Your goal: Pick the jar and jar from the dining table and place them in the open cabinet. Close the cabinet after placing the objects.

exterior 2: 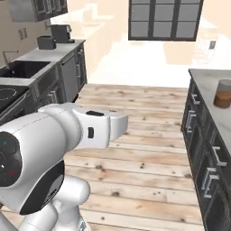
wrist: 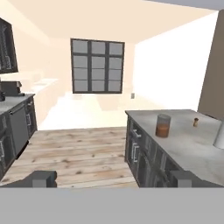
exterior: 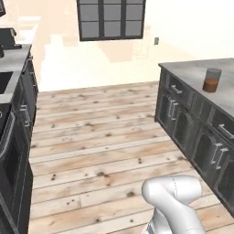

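Note:
A clear jar with reddish-brown filling (wrist: 163, 125) stands upright near the back-left corner of the marble-topped dining table (wrist: 192, 151). The same jar (exterior: 212, 80) (exterior 2: 223, 94) shows at the right in both base views, on the dining table (exterior: 185, 69) (exterior 2: 205, 83). My gripper (wrist: 113, 179) is open, its fingertips (wrist: 43, 178) far apart with nothing between them. It hangs over the wood floor, well short and left of the table. The second jar and the cabinet are out of view.
A tiny brown shaker (wrist: 196, 122) sits behind the jar, and a pale object (wrist: 219, 133) is cut off by the right edge. A dark counter (exterior 2: 43, 56) with sink (exterior 2: 22, 67) and coffee machine (exterior 2: 61, 32) lines the left. Wood floor (exterior: 100, 132) lies between.

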Robot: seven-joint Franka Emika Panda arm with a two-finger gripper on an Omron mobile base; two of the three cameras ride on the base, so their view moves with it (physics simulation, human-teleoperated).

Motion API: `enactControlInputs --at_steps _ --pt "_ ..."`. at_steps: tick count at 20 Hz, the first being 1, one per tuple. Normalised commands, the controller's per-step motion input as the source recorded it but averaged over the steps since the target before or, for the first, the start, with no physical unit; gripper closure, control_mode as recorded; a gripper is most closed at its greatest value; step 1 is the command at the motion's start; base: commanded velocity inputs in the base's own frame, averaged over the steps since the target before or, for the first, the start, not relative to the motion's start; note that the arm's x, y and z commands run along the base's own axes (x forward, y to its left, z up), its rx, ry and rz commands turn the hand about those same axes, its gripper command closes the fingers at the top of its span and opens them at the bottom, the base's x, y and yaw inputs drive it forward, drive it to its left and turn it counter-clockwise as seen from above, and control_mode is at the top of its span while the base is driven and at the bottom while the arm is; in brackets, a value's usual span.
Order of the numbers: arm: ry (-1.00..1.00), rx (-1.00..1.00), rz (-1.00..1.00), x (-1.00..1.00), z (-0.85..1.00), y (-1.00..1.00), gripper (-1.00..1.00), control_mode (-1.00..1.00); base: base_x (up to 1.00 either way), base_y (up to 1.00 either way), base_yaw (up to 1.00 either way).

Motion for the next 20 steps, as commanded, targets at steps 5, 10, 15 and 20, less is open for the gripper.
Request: enactControlInputs --at_steps 5,10,15,20 --pt "0.00 0.00 0.00 0.00 0.00 0.00 -1.00 1.00 0.73 0.05 -0.33" --pt "0.00 0.00 0.00 0.00 0.00 0.00 -1.00 1.00 0.48 0.00 -0.46" --pt "0.00 0.00 0.00 0.00 0.00 0.00 -1.00 1.00 0.28 0.00 -0.53" --pt "0.00 0.00 0.00 0.00 0.00 0.00 -1.00 1.00 0.14 0.00 -0.56"
